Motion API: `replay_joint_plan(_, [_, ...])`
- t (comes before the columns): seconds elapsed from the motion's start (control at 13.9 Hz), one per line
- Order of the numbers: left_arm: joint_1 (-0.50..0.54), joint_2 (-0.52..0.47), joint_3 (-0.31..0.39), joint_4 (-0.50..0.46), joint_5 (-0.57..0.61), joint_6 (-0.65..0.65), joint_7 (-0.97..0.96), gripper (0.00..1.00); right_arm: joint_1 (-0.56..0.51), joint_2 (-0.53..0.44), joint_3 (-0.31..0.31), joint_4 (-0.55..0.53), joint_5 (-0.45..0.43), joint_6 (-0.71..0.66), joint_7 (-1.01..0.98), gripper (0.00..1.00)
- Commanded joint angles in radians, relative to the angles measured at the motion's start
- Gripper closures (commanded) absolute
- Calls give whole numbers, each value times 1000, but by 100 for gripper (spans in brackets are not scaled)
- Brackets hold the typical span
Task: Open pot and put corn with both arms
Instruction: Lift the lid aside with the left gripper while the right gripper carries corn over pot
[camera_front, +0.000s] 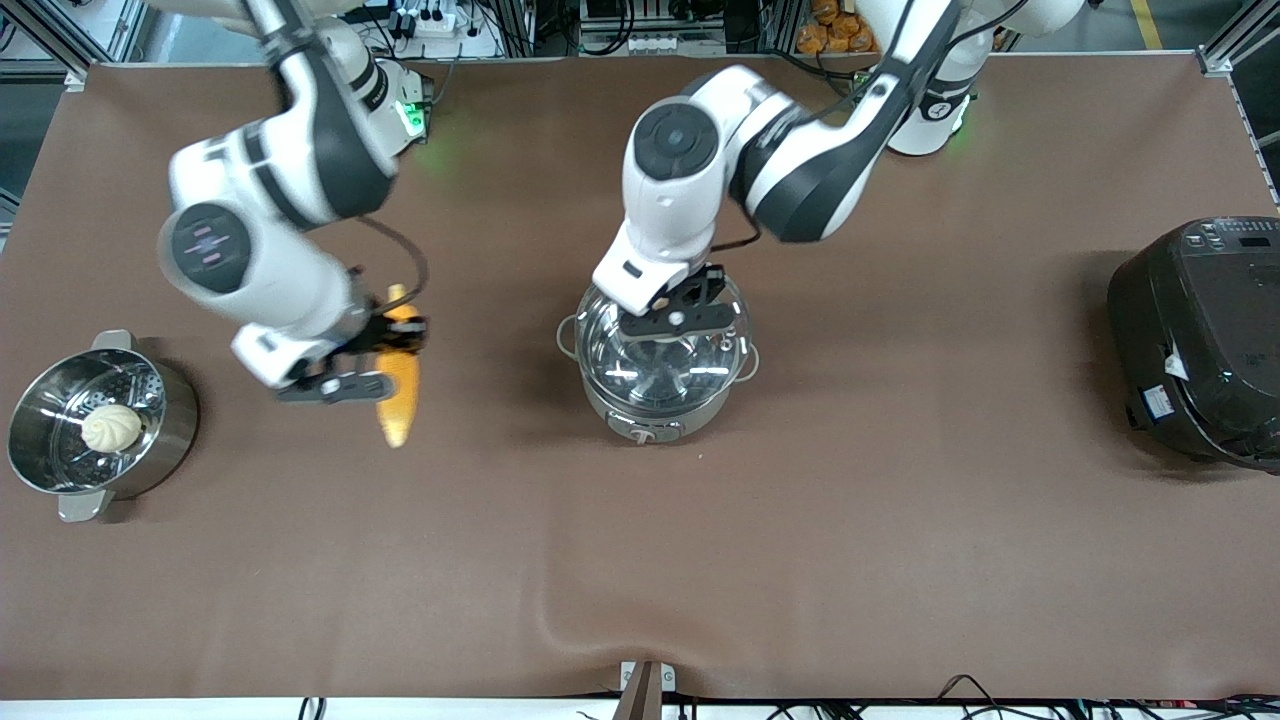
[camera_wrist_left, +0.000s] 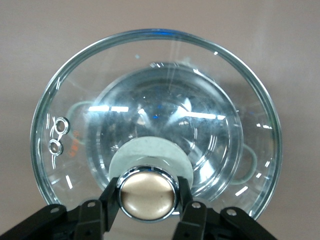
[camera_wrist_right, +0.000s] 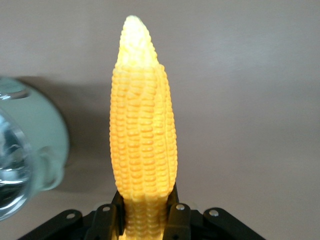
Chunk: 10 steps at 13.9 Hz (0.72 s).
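While the left gripper (camera_front: 672, 318) pinches the copper knob (camera_wrist_left: 148, 194) of the glass lid (camera_wrist_left: 155, 120) over the pot (camera_front: 655, 365) at mid-table, the right gripper (camera_front: 372, 355) hangs above bare tabletop between that pot and the steamer pot (camera_front: 95, 425). Its jaws clamp the corn (camera_wrist_right: 142, 145) near one end. A white bun (camera_front: 111, 427) sits in the steamer.

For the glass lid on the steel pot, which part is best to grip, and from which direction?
Grip the copper-coloured knob at the centre of the glass lid, coming from straight above. The dome is smooth and wide, so only the small raised knob fits between two fingers. The left end effector is shut on it this way, over the pot. The right end effector holds the corn.
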Motion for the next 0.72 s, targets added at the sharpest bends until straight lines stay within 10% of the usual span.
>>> replay_joint_plan(0.0, [10,-80,84,-10,4,-27,-53,100,80,47,-13,62,19,-9,82,99])
replay_joint_plan(0.22, [56,-130,169,-12,9,-97,-28,100,182,66,-14,64,140,44,119,99])
replay_joint_plan(0.65, [273,-161,169,-24,0,-200,240,100,380,254,-17,197,94,225,355,99])
